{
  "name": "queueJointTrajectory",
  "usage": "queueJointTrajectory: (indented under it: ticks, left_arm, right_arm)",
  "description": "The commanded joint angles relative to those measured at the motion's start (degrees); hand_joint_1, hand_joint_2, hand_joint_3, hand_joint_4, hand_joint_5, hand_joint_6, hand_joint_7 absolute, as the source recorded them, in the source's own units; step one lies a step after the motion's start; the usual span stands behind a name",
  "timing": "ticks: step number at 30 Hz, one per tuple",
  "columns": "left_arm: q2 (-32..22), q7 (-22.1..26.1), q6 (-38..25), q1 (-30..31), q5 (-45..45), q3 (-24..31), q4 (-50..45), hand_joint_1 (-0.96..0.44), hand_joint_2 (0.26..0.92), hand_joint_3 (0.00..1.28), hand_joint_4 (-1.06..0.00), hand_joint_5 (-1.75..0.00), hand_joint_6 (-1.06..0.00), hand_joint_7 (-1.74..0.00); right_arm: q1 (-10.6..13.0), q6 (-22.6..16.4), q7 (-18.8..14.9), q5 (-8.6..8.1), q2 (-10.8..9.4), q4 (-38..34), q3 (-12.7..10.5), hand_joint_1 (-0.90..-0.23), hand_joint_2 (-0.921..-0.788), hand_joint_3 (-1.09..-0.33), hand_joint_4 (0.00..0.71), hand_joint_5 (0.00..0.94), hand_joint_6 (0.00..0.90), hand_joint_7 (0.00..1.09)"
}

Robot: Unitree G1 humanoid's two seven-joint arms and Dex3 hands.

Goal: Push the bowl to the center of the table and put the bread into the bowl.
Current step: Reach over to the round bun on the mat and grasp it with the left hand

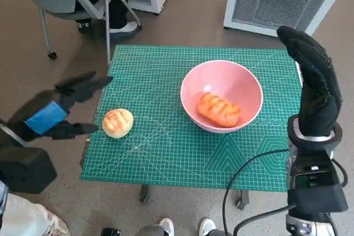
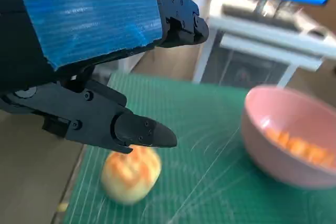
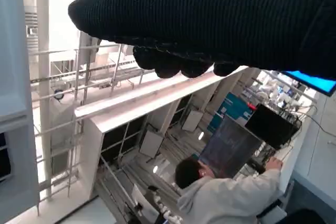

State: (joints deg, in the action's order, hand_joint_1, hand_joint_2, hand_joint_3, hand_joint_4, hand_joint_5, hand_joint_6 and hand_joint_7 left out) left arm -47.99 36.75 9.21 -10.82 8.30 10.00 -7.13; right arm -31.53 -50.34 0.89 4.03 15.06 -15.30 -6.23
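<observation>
The bowl (image 1: 221, 95) is seen near the middle of the bench (image 1: 166, 153), one loaf (image 1: 219, 109) inside it. A round bun (image 1: 118, 122) is left near the bench's left edge, with the left hand (image 1: 65, 109) spread empty beside it, apparently for grasping. The right hand (image 1: 312, 81) is raised clear, its fingers straight and empty.

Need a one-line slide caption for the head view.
Left hand open beside round bread; pink bowl already holds another bread.

You see a smooth, faintly glossy pink bowl (image 1: 221, 95), a matt gridded desk (image 1: 160, 153) mat, and the right hand (image 1: 315, 84) in knitted cloth.
</observation>
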Motion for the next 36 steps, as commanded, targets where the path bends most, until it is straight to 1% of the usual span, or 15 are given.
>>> queueJointTrajectory:
  ticks: [1, 6, 12, 19, 23, 31, 36]
  left_arm:
    - [-0.1, 0.3, -1.6, 0.8, 1.3, -2.3, 1.5, -0.42, 0.921, 0.11, -0.19, 0.0, -0.28, -0.09]
    - [0.4, 0.2, -2.0, 0.2, 2.3, -5.0, 3.7, -0.39, 0.921, 0.11, -0.17, 0.0, -0.28, -0.07]
    - [0.9, -0.1, -4.3, -1.0, 5.7, -8.9, 5.8, -0.34, 0.921, 0.08, -0.15, 0.0, -0.27, -0.05]
    - [2.8, -1.1, -7.8, -4.7, 10.5, -14.0, 9.4, -0.28, 0.921, 0.06, -0.14, 0.0, -0.27, -0.03]
    - [4.3, -2.5, -8.3, -6.9, 12.8, -16.3, 12.7, -0.25, 0.921, 0.05, -0.15, 0.0, -0.27, -0.02]
    - [7.6, -7.0, -7.6, -10.4, 16.3, -19.8, 21.0, -0.2, 0.921, 0.04, -0.22, -0.03, -0.32, -0.03]
    - [8.9, -9.7, -6.3, -12.4, 18.1, -21.6, 26.7, -0.17, 0.921, 0.04, -0.3, -0.03, -0.39, -0.04]
  right_arm:
    - [-0.1, -0.1, -1.5, -1.62, 0.3, -1.0, 0.2, -0.558, -0.921, -0.749, 0.313, 0.004, 0.016, 0.63]
    - [-0.1, -0.1, -2.4, -2.4, 0.5, -0.9, 0.2, -0.56, -0.921, -0.747, 0.315, 0.005, 0.016, 0.63]
    - [0.0, 0.1, -2.9, -2.28, 0.6, -0.5, 0.1, -0.565, -0.921, -0.744, 0.318, 0.006, 0.018, 0.64]
    - [0.2, 0.6, -3.2, -2.34, 0.5, -0.1, 0.1, -0.562, -0.921, -0.745, 0.319, 0.005, 0.017, 0.64]
    - [0.4, 0.8, -3.3, -2.21, 0.6, 0.2, 0.0, -0.555, -0.921, -0.747, 0.319, 0.005, 0.016, 0.64]
    - [0.7, 1.0, -3.6, -2.37, 0.7, 0.5, -0.2, -0.553, -0.921, -0.747, 0.319, 0.005, 0.013, 0.64]
    - [0.8, 1.3, -3.5, -2.11, 0.5, 0.8, -0.2, -0.557, -0.921, -0.745, 0.319, 0.004, 0.012, 0.65]
